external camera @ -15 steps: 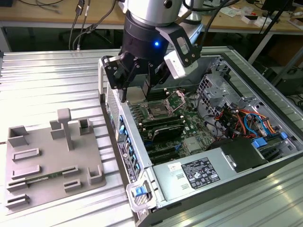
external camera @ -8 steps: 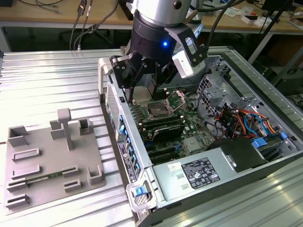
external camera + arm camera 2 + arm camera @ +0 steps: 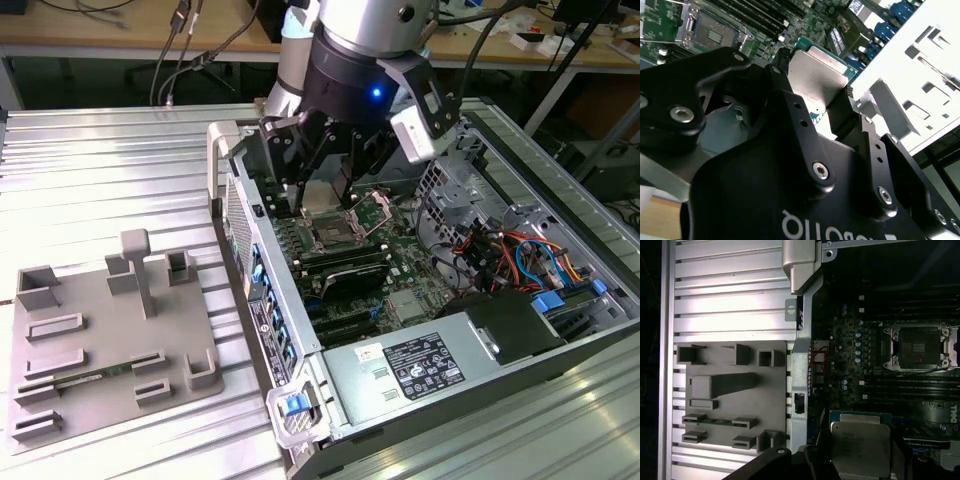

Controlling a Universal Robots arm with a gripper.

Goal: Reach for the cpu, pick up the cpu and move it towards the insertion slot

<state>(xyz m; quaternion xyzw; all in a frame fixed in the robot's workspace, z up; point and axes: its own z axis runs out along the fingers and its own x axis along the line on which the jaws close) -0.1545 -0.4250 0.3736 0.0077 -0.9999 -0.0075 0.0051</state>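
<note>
Fingers (image 3: 840,112) of the gripper (image 3: 812,92) pinch the cpu (image 3: 816,75) by opposite edges, metal top face-up and level; square, no long axis. It hangs over the motherboard (image 3: 345,255), near the insertion slot (image 3: 917,347).

A grey tray (image 3: 110,340) with blocky recesses sits at the lower left of the exterior view, lying on a ribbed metal table (image 3: 100,170). There's a thin green memory stick (image 3: 95,375) lying in one of the tray's long recesses. The open PC case (image 3: 560,190) takes up the right side, with red and blue cables (image 3: 520,260) inside and a labelled power supply (image 3: 420,365) along its lower edge. A wooden bench (image 3: 120,30) runs across the top.
</note>
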